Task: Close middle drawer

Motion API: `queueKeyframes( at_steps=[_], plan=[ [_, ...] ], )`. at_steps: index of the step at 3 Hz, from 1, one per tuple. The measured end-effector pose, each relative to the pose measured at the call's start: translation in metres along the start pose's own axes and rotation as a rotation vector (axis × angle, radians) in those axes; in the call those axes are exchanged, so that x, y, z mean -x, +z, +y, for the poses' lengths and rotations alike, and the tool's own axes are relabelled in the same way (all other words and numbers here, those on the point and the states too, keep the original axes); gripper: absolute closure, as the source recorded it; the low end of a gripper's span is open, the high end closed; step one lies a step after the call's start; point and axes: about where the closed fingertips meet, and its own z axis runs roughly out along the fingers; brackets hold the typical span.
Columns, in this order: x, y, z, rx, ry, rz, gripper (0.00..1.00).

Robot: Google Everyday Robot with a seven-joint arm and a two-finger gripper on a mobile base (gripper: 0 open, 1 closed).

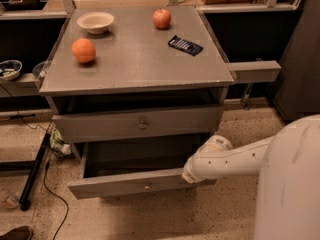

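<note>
The middle drawer (125, 184) is pulled far out of the grey cabinet, and its low front panel has a tiny knob (147, 186). Its dark inside (140, 156) is open to view. My gripper (189, 176) is at the end of the white arm, right up against the right end of that front panel. Whether it touches the panel does not show. Above it, the taller-fronted drawer (100, 128) with a round knob (143, 125) stands slightly out. The lowest drawer is hidden under the open one.
On the cabinet top (130, 64) lie an orange (83, 50), an apple (161, 18), a white bowl (95, 21) and a dark flat packet (185, 45). A black stand leg (32, 176) and a cable lie on the floor at the left. My white body (292, 184) fills the lower right.
</note>
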Motion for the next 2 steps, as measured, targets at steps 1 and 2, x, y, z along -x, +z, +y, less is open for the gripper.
queueKeyframes(
  at_steps=[1, 2],
  plan=[
    [0.0, 0.0, 0.0, 0.0, 0.0, 0.0, 1.0],
    [-0.055, -0.026, 0.024, 0.06, 0.056, 0.015, 1.0]
  ],
)
